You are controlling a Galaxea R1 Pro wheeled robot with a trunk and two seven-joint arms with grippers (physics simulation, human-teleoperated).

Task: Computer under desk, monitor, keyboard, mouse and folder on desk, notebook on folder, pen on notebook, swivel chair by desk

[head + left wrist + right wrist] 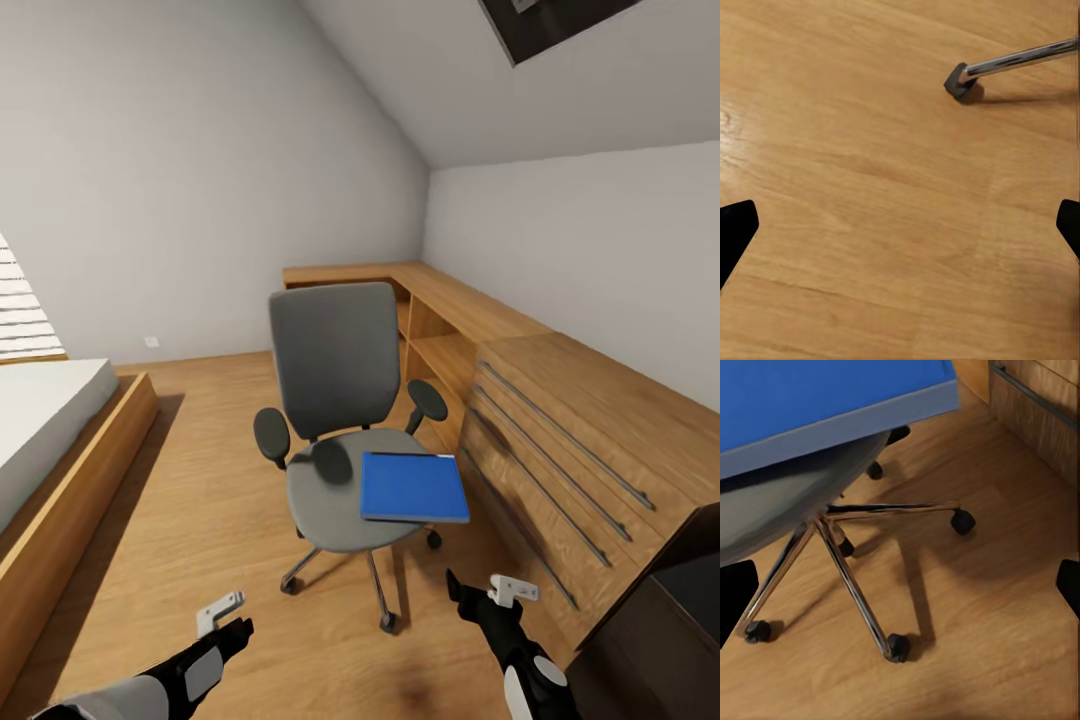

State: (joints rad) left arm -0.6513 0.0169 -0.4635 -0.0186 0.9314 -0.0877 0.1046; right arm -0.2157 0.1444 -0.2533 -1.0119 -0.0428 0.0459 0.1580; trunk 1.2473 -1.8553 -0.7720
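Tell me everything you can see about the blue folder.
The folder is flat, rectangular and bright blue, closed, with a darker edge along its back. It lies on the grey seat of the swivel chair, toward the dresser side, its front corner sticking out past the seat rim. The right wrist view shows its underside overhanging. Only the seat touches it.

No readable text, labels, brands, numbers or signs anywhere. Folder (414,487) cover is plain blue, no title or sticker. Chair (335,400) has no logo or tag on its back or seat. Dresser (570,440) fronts are bare wood with bar handles, nothing printed. Small white wall plate (151,342) is too small to tell any marking. Walls and floor carry no writing.
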